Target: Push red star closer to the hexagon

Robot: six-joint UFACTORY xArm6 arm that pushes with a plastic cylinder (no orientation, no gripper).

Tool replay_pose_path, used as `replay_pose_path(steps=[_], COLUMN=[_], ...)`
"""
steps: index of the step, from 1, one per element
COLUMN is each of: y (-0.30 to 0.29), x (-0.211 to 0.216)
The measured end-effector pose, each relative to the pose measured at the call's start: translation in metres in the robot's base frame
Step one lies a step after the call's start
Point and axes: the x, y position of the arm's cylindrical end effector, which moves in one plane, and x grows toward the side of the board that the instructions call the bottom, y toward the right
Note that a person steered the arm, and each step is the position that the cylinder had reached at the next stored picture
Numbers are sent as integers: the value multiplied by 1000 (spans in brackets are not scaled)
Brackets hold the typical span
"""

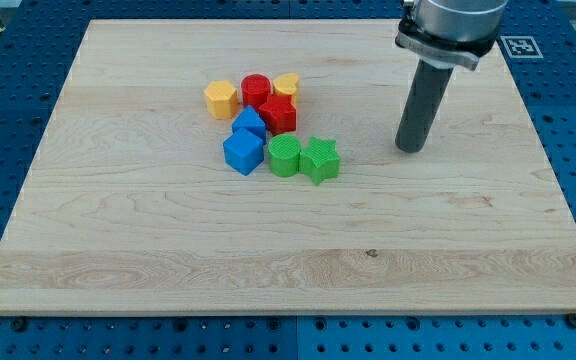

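Observation:
The red star (278, 114) lies in a tight cluster near the board's middle top. The orange-yellow hexagon (220, 99) sits to its upper left, at the cluster's left end. A red cylinder (256, 90) stands between them, touching the star's upper left. My tip (409, 148) rests on the board well to the right of the star and slightly lower, apart from every block.
A small yellow heart-like block (287, 85) sits just above the star. A blue triangle-like block (249, 124) and a blue cube (243, 152) lie at its lower left. A green cylinder (285, 157) and a green star (320, 160) lie below it. The wooden board (118, 250) sits on a blue perforated table.

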Motion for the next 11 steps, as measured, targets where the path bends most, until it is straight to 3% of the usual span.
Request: replay_pose_path(steps=[1, 2, 6, 7, 10, 11], y=[1, -41, -73, -79, -186, -190], x=[-68, -77, -43, -4, -31, -41])
